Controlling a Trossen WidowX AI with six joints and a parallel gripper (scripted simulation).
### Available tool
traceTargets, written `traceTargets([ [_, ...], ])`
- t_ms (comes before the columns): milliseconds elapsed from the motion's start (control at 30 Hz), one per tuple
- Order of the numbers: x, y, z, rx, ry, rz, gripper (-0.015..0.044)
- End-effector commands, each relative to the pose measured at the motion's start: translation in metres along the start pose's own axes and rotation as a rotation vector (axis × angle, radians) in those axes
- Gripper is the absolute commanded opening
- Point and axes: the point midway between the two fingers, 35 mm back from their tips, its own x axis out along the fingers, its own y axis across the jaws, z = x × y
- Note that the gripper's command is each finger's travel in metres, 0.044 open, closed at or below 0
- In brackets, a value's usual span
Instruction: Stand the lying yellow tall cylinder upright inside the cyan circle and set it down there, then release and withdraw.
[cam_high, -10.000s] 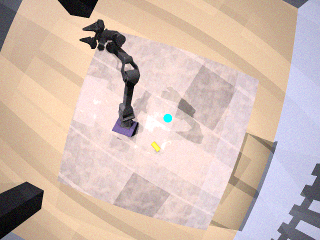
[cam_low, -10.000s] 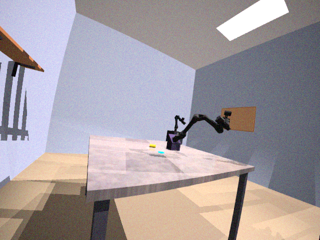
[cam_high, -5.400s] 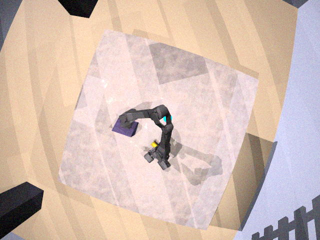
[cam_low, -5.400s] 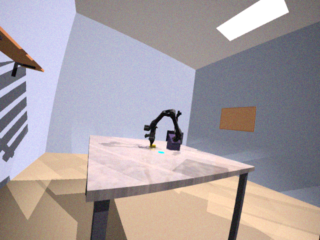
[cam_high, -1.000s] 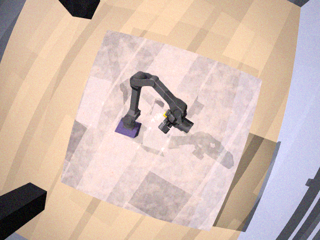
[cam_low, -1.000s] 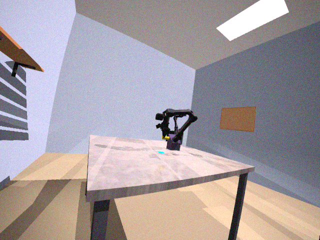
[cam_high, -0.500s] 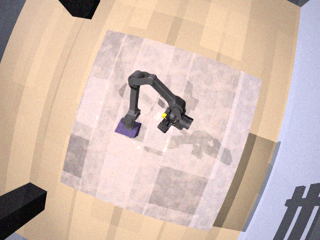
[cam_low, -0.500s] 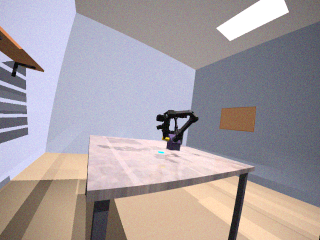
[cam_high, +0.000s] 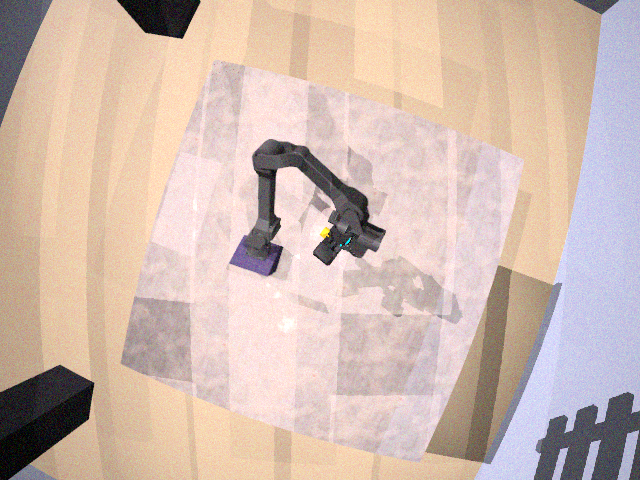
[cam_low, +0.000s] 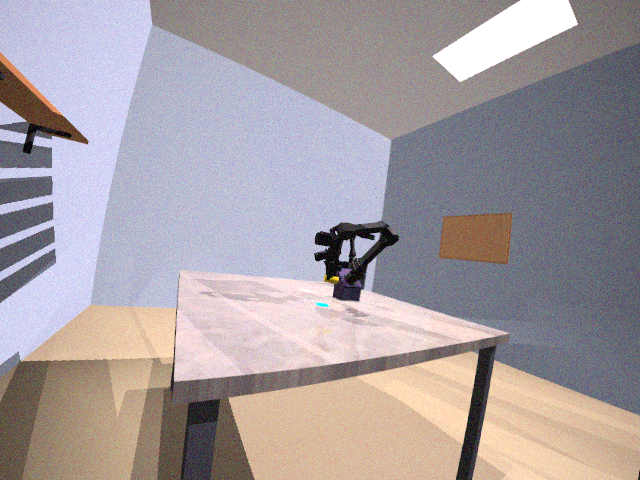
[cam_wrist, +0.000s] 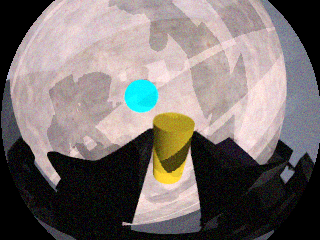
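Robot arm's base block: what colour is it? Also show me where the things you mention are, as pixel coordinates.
Purple (cam_high: 273, 264) (cam_low: 347, 292); the top view shows it best.

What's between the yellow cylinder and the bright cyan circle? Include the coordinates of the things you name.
In the wrist view, only a short strip of pale, marbled table top (cam_wrist: 148, 118) shows between the yellow cylinder (cam_wrist: 173, 145) and the flat cyan circle (cam_wrist: 141, 96).

Yellow cylinder (cam_high: 324, 232) (cam_low: 331, 279) (cam_wrist: 171, 150): plain, tall, held, raised, lying near-horizontal | cyan circle (cam_low: 322, 304) (cam_wrist: 141, 95): flat disc on tabletop
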Motion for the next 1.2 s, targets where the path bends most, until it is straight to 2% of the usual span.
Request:
traceTargets([
  [0, 0.001, -0.001, -0.001, -0.002, -0.013, -0.023, 0.0105],
  [1167, 0.016, -0.010, -0.006, -0.026, -0.151, -0.202, 0.0105],
])
